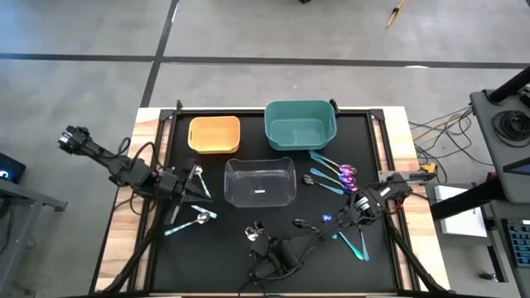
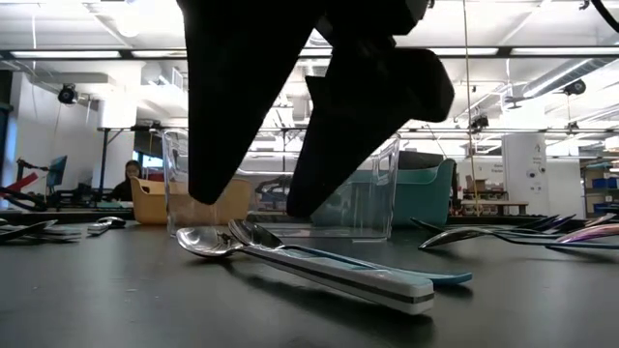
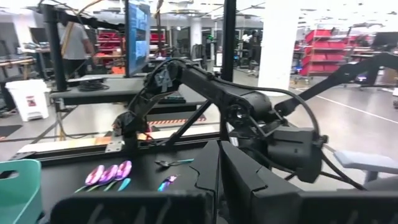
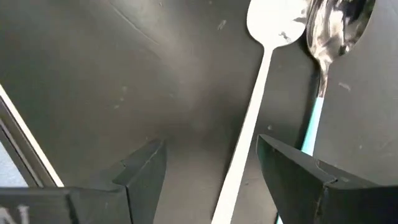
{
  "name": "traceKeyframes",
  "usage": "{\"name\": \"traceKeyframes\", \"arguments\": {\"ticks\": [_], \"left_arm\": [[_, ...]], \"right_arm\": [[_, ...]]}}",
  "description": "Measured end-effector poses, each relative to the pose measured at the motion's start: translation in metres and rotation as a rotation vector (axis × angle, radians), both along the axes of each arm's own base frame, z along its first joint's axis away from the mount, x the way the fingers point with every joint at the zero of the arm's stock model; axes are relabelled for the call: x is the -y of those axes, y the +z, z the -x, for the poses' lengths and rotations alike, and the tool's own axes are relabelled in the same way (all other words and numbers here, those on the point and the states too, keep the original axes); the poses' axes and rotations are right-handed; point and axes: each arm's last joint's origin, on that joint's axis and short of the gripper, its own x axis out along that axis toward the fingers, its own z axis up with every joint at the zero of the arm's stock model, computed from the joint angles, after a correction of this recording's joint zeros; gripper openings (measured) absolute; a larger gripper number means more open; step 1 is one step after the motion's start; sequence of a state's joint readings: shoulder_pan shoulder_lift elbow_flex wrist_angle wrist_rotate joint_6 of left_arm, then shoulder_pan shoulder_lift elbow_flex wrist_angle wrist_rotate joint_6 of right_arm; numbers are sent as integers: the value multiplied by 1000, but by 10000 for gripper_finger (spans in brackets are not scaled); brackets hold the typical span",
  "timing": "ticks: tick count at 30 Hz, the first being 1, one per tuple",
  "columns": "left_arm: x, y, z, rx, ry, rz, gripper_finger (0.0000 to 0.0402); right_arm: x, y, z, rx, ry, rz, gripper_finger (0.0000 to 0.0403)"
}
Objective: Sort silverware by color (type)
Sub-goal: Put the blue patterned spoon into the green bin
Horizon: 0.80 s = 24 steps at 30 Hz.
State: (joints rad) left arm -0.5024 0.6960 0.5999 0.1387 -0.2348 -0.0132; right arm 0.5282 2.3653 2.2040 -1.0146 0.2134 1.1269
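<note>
A black mat (image 1: 211, 269) covered the wooden table (image 1: 146, 124), which stood on a grey concrete floor (image 1: 248, 33) crossed by dark lines. Beyond it lay an open workshop with strip lights and red shelving (image 3: 323, 50); one person (image 2: 130, 175) sat far behind the bins and another (image 3: 74, 40) stood at a bench. Toward the far edge sat an orange bin (image 1: 214, 147) and a teal bin (image 1: 300, 142), with a clear bin (image 1: 260, 199) just in front of them. The right gripper (image 1: 255, 233) hung near the front edge, its fingers partly open above two spoons (image 2: 290, 253) lying side by side on the mat, one white-handled (image 4: 261, 81), one teal-handled with a shiny bowl (image 4: 336, 28). The left gripper (image 1: 196, 184) waited left of the clear bin, fingers pressed together on nothing. More spoons (image 1: 331, 172) lay right of the clear bin, some with purple bowls (image 3: 109, 174). Others lay at the left front (image 1: 192, 219) and the right front (image 1: 356, 240). The mat's front left corner was bare.
</note>
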Motion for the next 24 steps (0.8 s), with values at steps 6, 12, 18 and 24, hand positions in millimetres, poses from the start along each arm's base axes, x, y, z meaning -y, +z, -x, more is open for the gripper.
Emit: {"name": "traceKeyframes", "arguments": {"ticks": [6,12,18,24], "left_arm": [[2,0,2,1,-16,1,0],[2,0,1,-4,-16,-2,0],[2,0,1,-4,-16,-2,0],[2,0,1,-5,-15,-3,0]], "right_arm": [[0,0,0,25,-20,38,237],[2,-2,-1,38,-19,91,237],[2,-14,-1,5,-16,117,237],[1,-25,-2,-20,-9,132,237]]}}
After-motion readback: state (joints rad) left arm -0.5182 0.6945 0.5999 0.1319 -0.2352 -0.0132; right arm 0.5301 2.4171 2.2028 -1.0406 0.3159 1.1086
